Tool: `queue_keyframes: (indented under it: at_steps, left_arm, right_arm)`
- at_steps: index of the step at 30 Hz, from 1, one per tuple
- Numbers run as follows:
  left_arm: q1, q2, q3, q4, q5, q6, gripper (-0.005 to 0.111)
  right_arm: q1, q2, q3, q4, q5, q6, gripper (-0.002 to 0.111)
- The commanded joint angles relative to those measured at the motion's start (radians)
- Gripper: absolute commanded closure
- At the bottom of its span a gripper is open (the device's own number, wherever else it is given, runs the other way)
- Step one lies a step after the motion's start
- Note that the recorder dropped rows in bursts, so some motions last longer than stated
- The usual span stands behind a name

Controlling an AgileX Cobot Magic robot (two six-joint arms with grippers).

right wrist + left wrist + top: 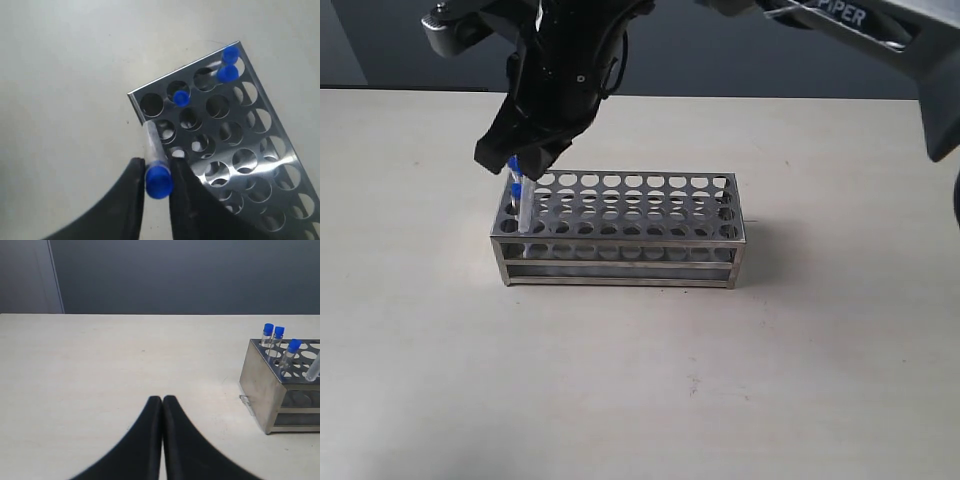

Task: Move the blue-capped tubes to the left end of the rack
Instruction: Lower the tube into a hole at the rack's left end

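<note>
Three blue-capped tubes point(268, 329) at the rack point(620, 255)'s left end; fourth tube point(152, 145), tilted, pinched by right gripper point(158, 169) over that end. Left gripper point(162, 399) pressed together, apart from the rack.

Four blue-capped tubes point(181, 98) in all: one gripped in my right hand point(156, 167), three close beside it in the single rack point(620, 243).

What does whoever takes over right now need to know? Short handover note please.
Left gripper: shut, empty, over the table, apart from the rack.
Right gripper: shut on the fourth blue-capped tube near its cap; the tube is tilted, with its lower end at a corner hole at the rack's left end.
Done: three blue-capped tubes stand in left-end holes.
Left to do: seat the fourth tube, release, withdraw.
</note>
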Motion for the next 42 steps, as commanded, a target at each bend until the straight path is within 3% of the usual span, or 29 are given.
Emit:
queue_keyframes:
  at_steps: [1,25,42]
  left_arm:
    - [-0.006,-0.004,-0.003,0.000,-0.006,-0.001,0.106]
    - [-0.006,-0.004,-0.003,0.000,-0.006,-0.001,0.106]
    - [-0.006,-0.004,-0.003,0.000,-0.006,-0.001,0.106]
  right_arm:
    - [0.001,0.025,-0.004,0.024,-0.011,-0.020,0.109]
    - [0.010,0.077,-0.004,0.032,-0.078,-0.064,0.109]
    - [0.021,0.145,-0.005,0.141,-0.159,-0.188,0.109]
